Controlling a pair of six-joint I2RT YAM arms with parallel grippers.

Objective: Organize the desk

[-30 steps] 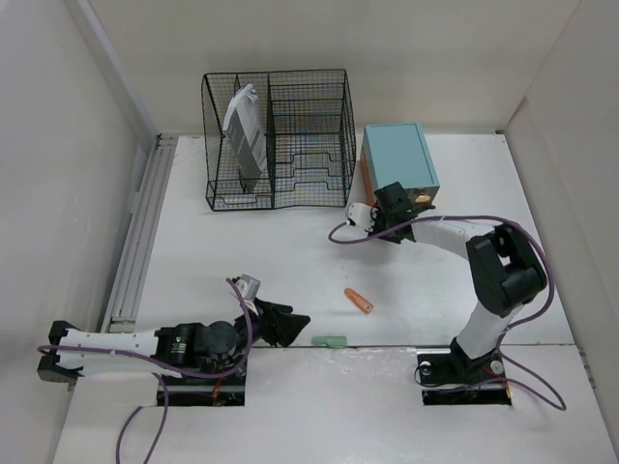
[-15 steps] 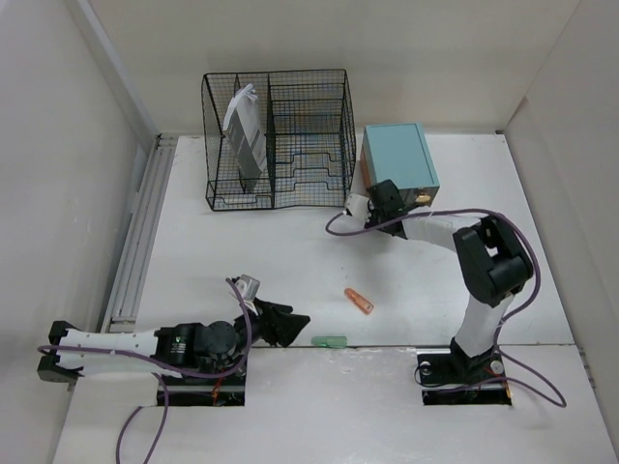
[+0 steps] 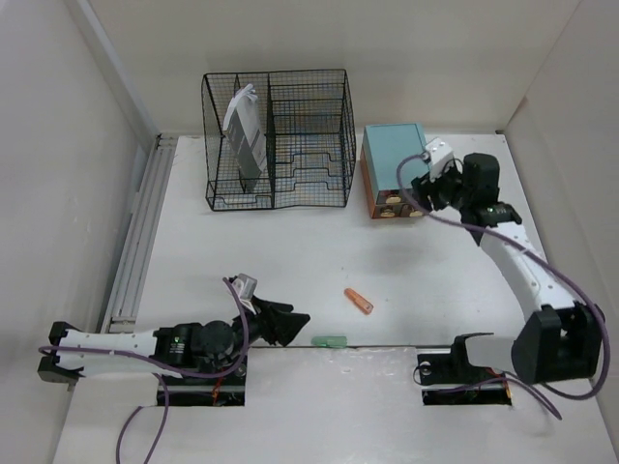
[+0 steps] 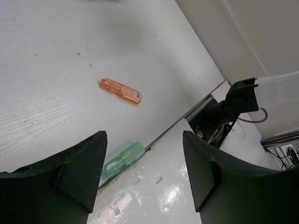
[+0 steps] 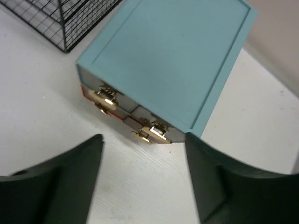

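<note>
The desk [image 3: 290, 251] is a white tabletop. An orange stick [image 3: 359, 301] lies near its front middle, and a green translucent stick [image 3: 329, 340] rests at the front seam. My left gripper [image 3: 286, 324] hovers low just left of them, open and holding nothing. In the left wrist view the green stick [image 4: 123, 160] lies by the left finger [image 4: 79, 172] and the orange stick [image 4: 120, 90] lies farther off. My right gripper [image 3: 414, 189] stands open above the front right corner of the teal-topped drawer box [image 3: 398, 159], whose drawer fronts carry gold handles [image 5: 152, 130].
A black wire rack [image 3: 276, 140] stands at the back left with a grey-white packet [image 3: 246, 133] upright in it. Its corner [image 5: 70, 18] shows in the right wrist view. White walls bound the desk. A metal rail [image 3: 135, 242] runs along the left side.
My right arm has swung from the front of the drawer box out to its right side, and its jaws have gone from shut to open. The left arm has not moved.
</note>
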